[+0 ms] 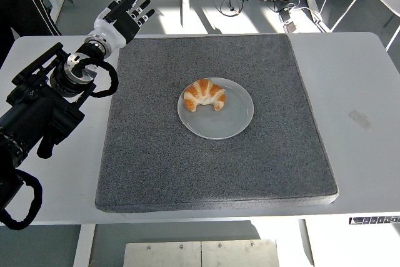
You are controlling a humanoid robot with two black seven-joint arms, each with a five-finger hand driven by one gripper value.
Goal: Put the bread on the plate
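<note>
One croissant lies on the upper left part of the plate, which sits mid-way on the grey mat. By my read the placing is done. My left hand hovers beyond the mat's far left corner, fingers spread, holding nothing.

I see a rough, matt grey mat on the smooth white worktop, a smooth translucent-looking plate, and a glossy, flaky-crusted bread.
</note>
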